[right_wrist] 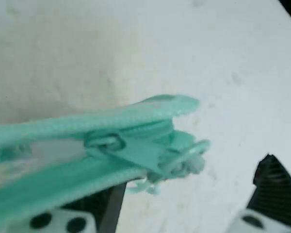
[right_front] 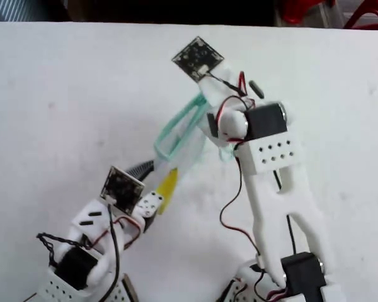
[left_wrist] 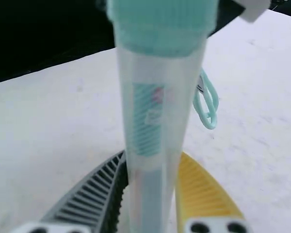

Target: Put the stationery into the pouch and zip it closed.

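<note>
Left end effector [left_wrist: 153, 158]: clamped, with a grey finger [left_wrist: 94, 194] and a yellow finger [left_wrist: 201, 194] pinching the closed end of a clear soft plastic pouch [left_wrist: 157, 73]. Shows a teal striped stationery piece [left_wrist: 148, 121] already inside, seen through the wall.

Right end effector [right_wrist: 199, 184]: fingers apart, sitting at the pouch's far, zipped end, with the teal zip slider [right_wrist: 106, 142] and its pull tab just above the lower finger. Nothing pinched there. Zip tapes spread apart on one side of the slider, so reads as mostly unzipped. Teal cord loop [left_wrist: 207, 102] dangling off that end.

Spans between the two arms over the white counter [right_front: 82, 94].

Likely light, floppy and slick. Expect buckling if pushed, so keep it taut from the clamped end. Take the small pull tab or slider itself, not the film. Risk of slipping off so thin a tab.
</note>
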